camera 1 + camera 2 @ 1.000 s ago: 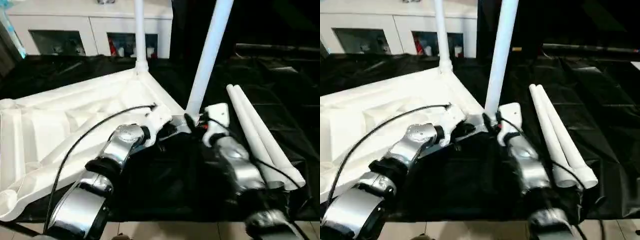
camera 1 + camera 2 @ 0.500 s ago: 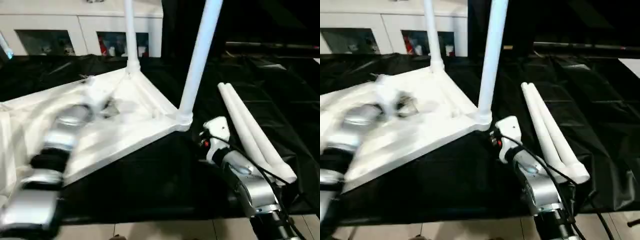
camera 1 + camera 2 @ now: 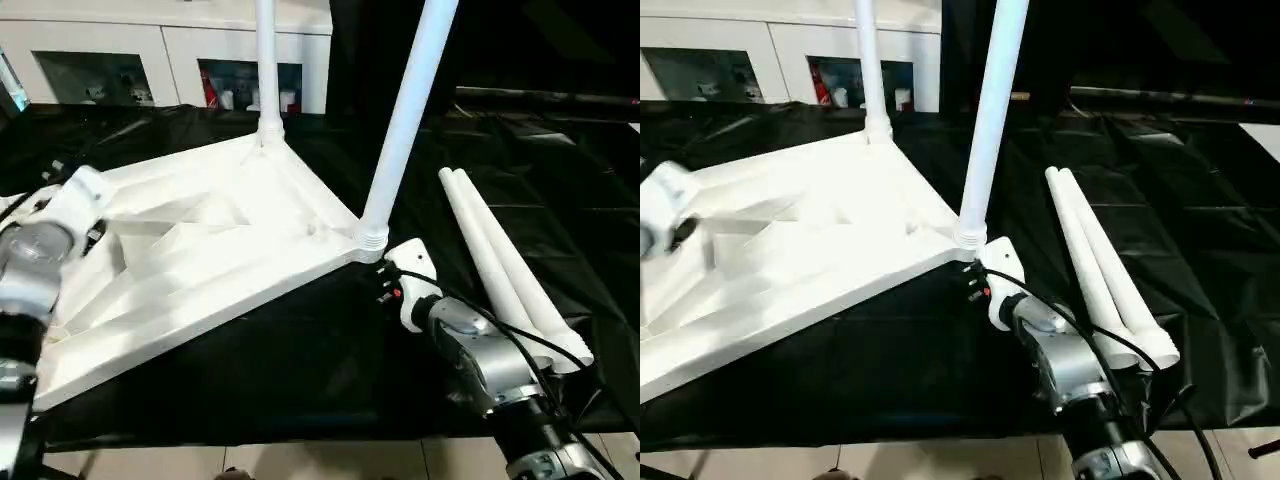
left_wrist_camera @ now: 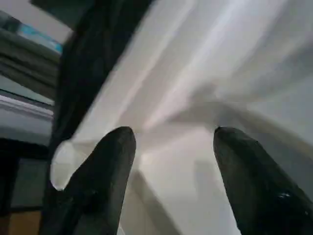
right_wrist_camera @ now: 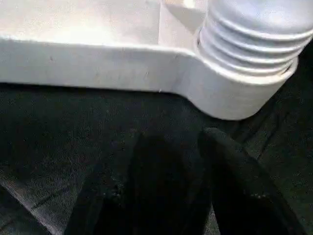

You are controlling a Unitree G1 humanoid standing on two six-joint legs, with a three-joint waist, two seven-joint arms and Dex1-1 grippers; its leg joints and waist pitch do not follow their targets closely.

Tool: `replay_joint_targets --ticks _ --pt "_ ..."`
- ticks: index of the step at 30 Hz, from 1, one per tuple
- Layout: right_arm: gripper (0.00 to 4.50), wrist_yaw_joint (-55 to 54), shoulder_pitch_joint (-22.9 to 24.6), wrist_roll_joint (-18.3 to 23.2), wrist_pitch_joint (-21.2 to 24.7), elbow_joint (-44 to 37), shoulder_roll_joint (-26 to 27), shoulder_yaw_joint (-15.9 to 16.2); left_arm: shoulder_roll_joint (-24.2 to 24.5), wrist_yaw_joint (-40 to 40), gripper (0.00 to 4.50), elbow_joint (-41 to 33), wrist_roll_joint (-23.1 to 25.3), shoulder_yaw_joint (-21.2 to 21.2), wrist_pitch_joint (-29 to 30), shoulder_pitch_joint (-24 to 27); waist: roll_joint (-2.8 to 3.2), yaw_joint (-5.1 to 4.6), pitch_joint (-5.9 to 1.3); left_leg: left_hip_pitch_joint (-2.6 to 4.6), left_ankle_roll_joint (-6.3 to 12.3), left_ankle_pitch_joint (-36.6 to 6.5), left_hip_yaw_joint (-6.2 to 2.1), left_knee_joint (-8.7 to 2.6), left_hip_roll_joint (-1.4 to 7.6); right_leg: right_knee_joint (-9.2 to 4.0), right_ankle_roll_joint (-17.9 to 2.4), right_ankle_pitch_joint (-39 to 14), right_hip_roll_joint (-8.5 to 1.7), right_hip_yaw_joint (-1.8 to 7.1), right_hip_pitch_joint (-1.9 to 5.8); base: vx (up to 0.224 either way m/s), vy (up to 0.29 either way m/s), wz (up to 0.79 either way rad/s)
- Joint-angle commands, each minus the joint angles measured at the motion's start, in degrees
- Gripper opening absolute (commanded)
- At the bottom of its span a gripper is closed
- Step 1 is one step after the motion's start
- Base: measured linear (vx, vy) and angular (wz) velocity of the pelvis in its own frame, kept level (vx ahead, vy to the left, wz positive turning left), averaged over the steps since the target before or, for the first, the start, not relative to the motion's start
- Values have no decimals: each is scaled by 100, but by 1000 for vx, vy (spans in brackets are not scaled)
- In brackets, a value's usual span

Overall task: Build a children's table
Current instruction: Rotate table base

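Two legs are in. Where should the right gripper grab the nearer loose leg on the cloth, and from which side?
Probably mid-shaft, coming down from above. The two loose legs lie flat, side by side and touching, on the black cloth, so fingers would need to wedge between them; the outer one's free side is easier. The right gripper sits beside the screwed-in leg.

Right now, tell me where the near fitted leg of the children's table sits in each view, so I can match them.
Left eye view: near leg rises from the tabletop's front corner, right of centre.
Right eye view: same leg, just right of centre.
Left wrist view: I cannot make it out.
Right wrist view: its ribbed base in the corner socket.
Shared landmark: that corner socket.
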Motion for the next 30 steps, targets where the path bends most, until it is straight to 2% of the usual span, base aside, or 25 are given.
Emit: replay_joint_targets --ticks 1,6,10,12,13,15,17,18,19,25,27,30 --pt "156 46 -149 -60 36 194 49 15 26 -296 332 -45 9 -152 132 133 98 8 -400 28 -70 -892 -44 -421 159 -326 -1047 -788 -355 345 344 0 0 0" --pt "111 59 -356 -46 -98 557 167 -5 16 -616 369 53 -29 -273 144 232 96 -5 -393 41 -96 -1001 -41 -427 156 -335 -1127 -781 -351 346 339 0 0 0" --pt "66 37 -742 -12 -334 1172 342 -65 41 -1033 372 81 -148 -328 203 292 100 -6 -384 61 -157 -1213 -52 -443 165 -358 -1103 -1081 -376 354 340 0 0 0" --pt "58 33 -872 -33 -435 1383 385 -70 39 -1320 372 -15 -278 -331 195 360 109 -1 -391 80 -176 -1203 -51 -444 172 -356 -1126 -1065 -381 355 328 0 0 0" --pt "47 35 -908 -38 -463 1442 397 -73 36 -1411 344 -62 -326 -329 180 386 113 -2 -391 77 -189 -1179 -46 -443 173 -341 -1171 -973 -375 357 325 0 0 0" --pt "30 36 -1055 -41 -568 1669 451 -105 -52 -1889 337 -444 -671 -258 288 510 99 3 -406 70 -193 -1068 -46 -438 185 -300 -1239 -779 -392 358 344 0 0 0" --pt "13 44 -1161 -54 -655 1844 491 -133 -92 -2275 322 -748 -883 -262 388 609 110 16 -404 80 -184 -1018 -26 -428 179 -288 -1306 -649 -373 359 332 0 0 0" --pt "5 50 -1231 -65 -722 1971 512 -144 -98 -2534 305 -951 -1003 -304 461 675 86 27 -410 67 -175 -971 -31 -436 188 -275 -1344 -629 -390 355 349 0 0 0" --pt "1 52 -1270 -73 -762 2046 524 -148 -98 -2662 293 -1044 -1060 -328 493 705 80 33 -395 78 -166 -1024 -15 -436 177 -301 -1332 -726 -381 355 330 0 0 0" --pt "0 69 -1487 -83 -1005 2481 586 -180 -123 -3355 245 -1565 -1450 -429 543 893 86 45 -385 70 -181 -1207 -26 -453 174 -334 -1197 -1124 -390 364 339 0 0 0" --pt "0 81 -1546 -97 -1080 2597 597 -213 -153 -3625 242 -1831 -1669 -408 644 967 74 34 -398 67 -190 -1137 -26 -451 183 -312 -1211 -1030 -389 366 348 0 0 0" --pt "0 95 -1602 -108 -1164 2724 605 -243 -202 -3919 201 -2133 -1908 -390 660 1050 87 35 -399 71 -159 -1047 -12 -442 173 -299 -1267 -848 -363 359 337 0 0 0"
